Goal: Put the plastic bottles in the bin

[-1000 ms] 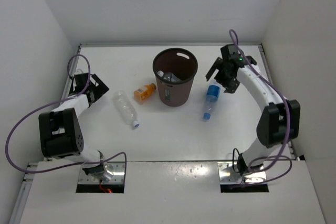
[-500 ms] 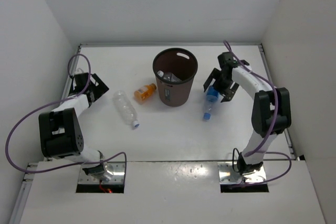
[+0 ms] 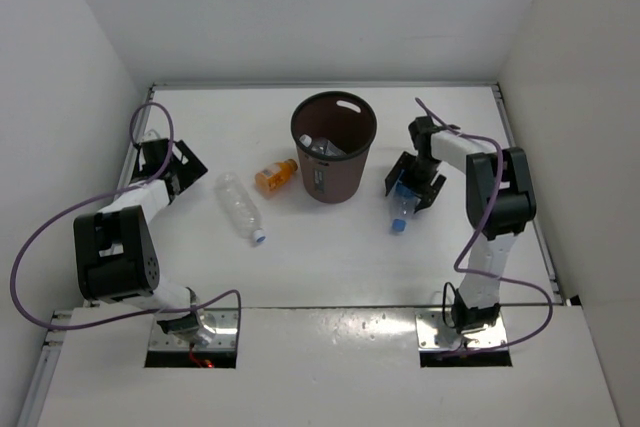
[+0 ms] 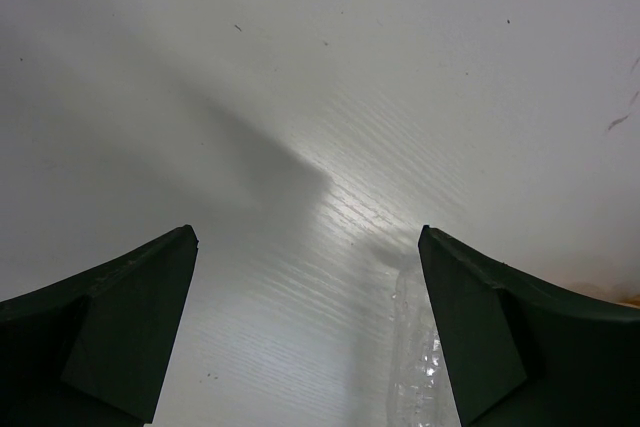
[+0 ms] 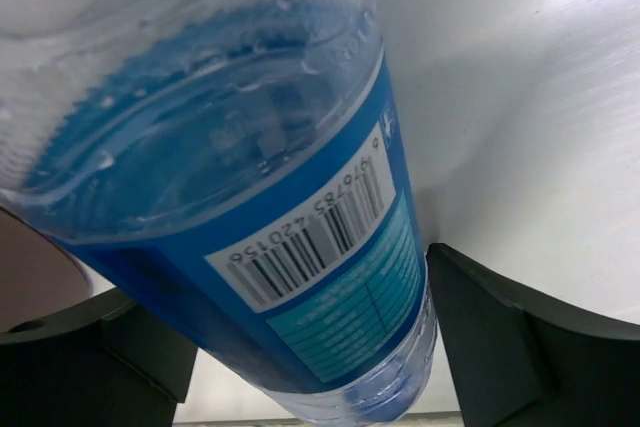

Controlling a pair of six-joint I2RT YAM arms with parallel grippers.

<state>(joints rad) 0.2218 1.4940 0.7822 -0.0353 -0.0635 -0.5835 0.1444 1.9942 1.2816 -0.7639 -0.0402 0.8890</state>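
White table [image 3: 330,267] holds the brown bin [image 3: 350,173]; a clear bottle [image 3: 322,146] lies inside.

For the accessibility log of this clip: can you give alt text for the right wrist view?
A clear bottle with a blue label and barcode fills the frame, lying on the white table between the right gripper's two dark fingers. Whether the fingers press on it cannot be told.

My left arm [image 3: 115,252] and right arm [image 3: 485,267] are white links with black joints. A purple cable [image 3: 25,247] trails off each, with silver plates [image 3: 225,327] at the 2 bases. Fingers [image 4: 110,327] are dark wedges.
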